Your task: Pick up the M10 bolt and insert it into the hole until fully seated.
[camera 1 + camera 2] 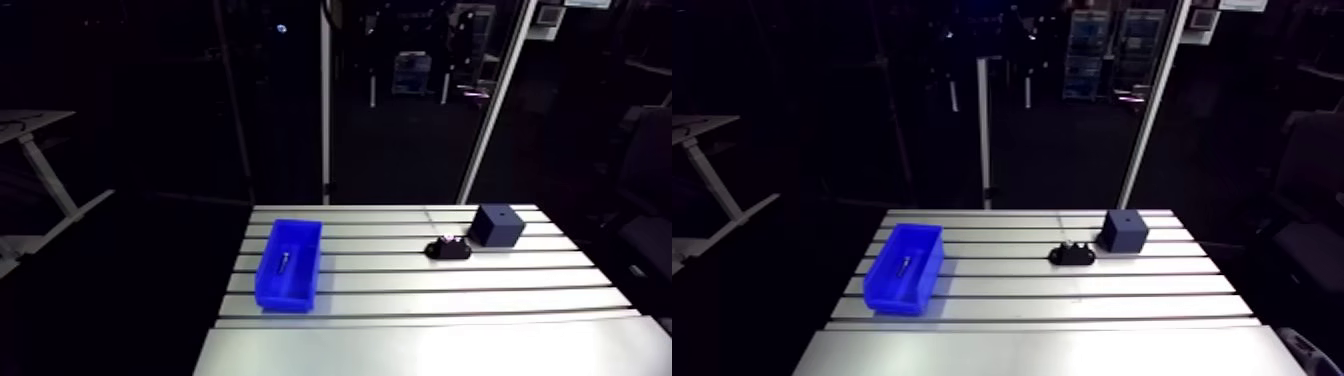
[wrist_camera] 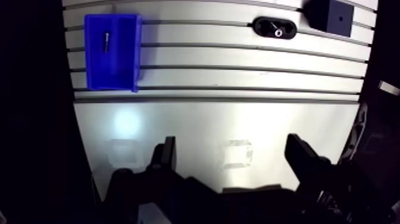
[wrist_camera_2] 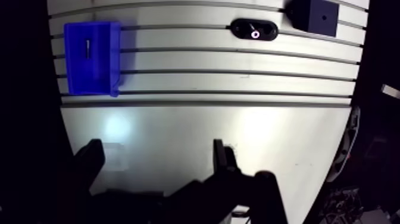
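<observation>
A small dark bolt (image 2: pixel 106 40) lies inside a blue bin (image 1: pixel 288 265) on the left of the slotted table. A dark blue cube (image 1: pixel 497 224) with a small hole in its top face (image 2: pixel 340 18) stands at the far right. My gripper (image 2: pixel 233 158) shows only in the wrist view. It is high over the smooth front strip of the table, far from the bin and the cube. Its two fingers (image 2: pixel 166 156) stand wide apart, open, with nothing between them.
A black oval fixture (image 1: pixel 447 248) with a small bright spot on it sits just left of the cube. The slotted aluminium tabletop (image 1: pixel 420 295) ends in a smooth plate (image 2: pixel 196 128) at the front, and dark floor lies beyond its left and right edges.
</observation>
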Robot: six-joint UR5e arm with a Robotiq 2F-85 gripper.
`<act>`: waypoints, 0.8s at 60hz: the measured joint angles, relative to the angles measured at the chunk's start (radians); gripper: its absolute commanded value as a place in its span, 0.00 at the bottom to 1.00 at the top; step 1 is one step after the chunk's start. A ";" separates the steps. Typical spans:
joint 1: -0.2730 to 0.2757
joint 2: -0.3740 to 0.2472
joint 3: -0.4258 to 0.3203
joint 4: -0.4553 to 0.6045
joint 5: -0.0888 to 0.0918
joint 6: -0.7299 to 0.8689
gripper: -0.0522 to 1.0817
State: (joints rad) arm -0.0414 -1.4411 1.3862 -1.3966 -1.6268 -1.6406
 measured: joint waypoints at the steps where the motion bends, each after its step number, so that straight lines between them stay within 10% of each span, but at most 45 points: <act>1: 0.000 0.000 0.000 0.000 0.000 0.000 0.05; 48: -0.012 0.008 -0.013 0.003 -0.015 -0.042 0.05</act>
State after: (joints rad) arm -0.0536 -1.4329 1.3729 -1.3935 -1.6413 -1.6828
